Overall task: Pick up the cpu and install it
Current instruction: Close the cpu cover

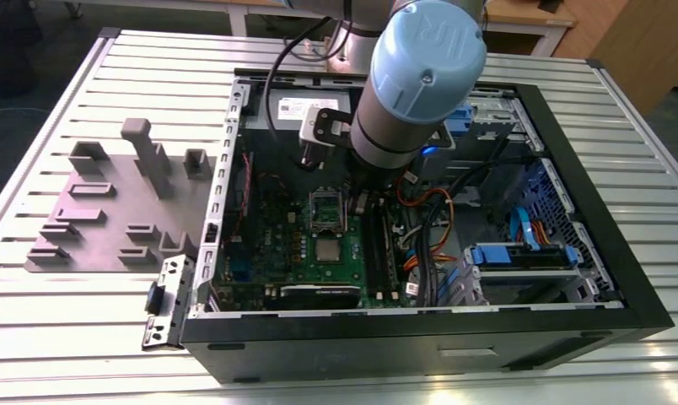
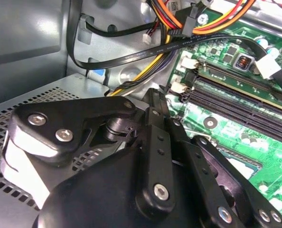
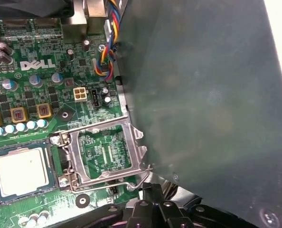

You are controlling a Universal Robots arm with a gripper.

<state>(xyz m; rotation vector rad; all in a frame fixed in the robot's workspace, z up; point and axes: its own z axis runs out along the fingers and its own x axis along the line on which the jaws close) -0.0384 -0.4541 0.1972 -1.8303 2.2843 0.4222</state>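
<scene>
The cpu (image 3: 22,172), a small silvery square chip, lies flat in its socket on the green board (image 3: 41,80); the exterior view shows the cpu (image 1: 326,251) near the middle of the open computer case (image 1: 429,333). Right beside it the metal socket frame (image 3: 74,164) stands swung open, green board showing through its window. My gripper (image 3: 151,205) hangs low over the board just past the frame's latch side, apart from the cpu. The black linkage of my gripper (image 2: 160,156) is above the memory slots (image 2: 236,102). Nothing shows in its grasp.
Orange, yellow and black cables (image 2: 179,38) run close behind the gripper. A grey metal wall (image 3: 207,95) rises beside the socket frame. Blue drive brackets (image 1: 519,253) sit at the exterior view's right. A grey moulded fixture (image 1: 114,211) lies on the slatted table outside the case.
</scene>
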